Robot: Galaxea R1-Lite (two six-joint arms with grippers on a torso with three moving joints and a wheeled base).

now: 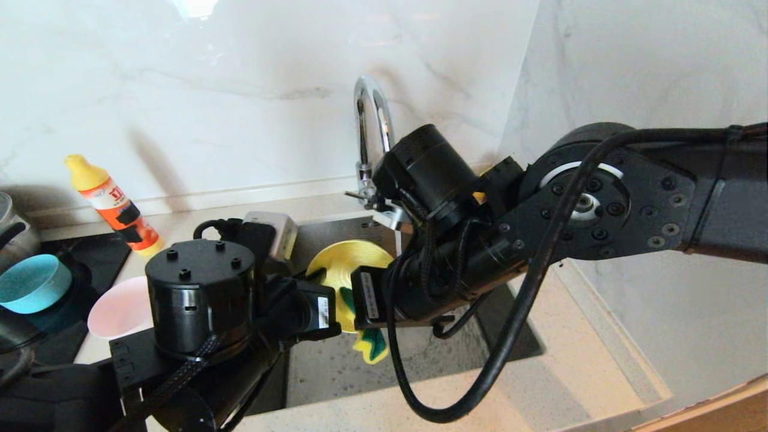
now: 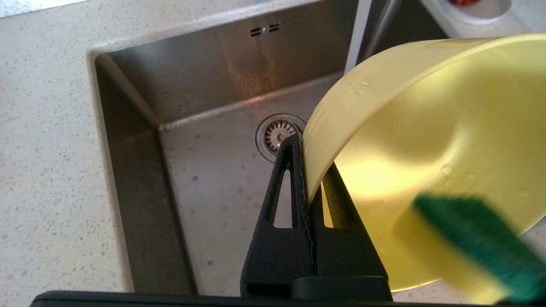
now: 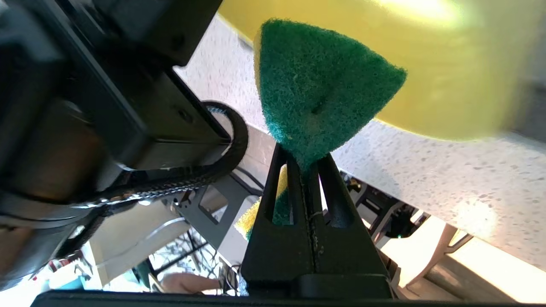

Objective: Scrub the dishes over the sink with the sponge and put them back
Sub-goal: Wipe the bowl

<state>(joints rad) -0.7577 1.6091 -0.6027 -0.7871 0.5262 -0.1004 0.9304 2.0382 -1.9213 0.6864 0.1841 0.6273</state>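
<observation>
My left gripper (image 2: 308,162) is shut on the rim of the yellow bowl (image 2: 426,128), one finger outside the wall and one inside. It holds the bowl (image 1: 348,264) tilted over the steel sink (image 2: 204,187), above the drain strainer (image 2: 277,134). My right gripper (image 3: 303,160) is shut on the sponge (image 3: 318,85), which is folded with its green face outward. The sponge (image 1: 369,345) sits against the bowl's lower inside. The pink bowl (image 1: 117,309) and the blue bowl (image 1: 30,282) stand on the left counter side, beside my left arm.
The chrome faucet (image 1: 372,126) rises behind my right wrist. An orange detergent bottle (image 1: 114,207) leans at the back left wall. A steel pot (image 1: 12,234) stands at the far left on the dark hob (image 1: 84,258). A white saucer (image 2: 469,17) lies beyond the sink.
</observation>
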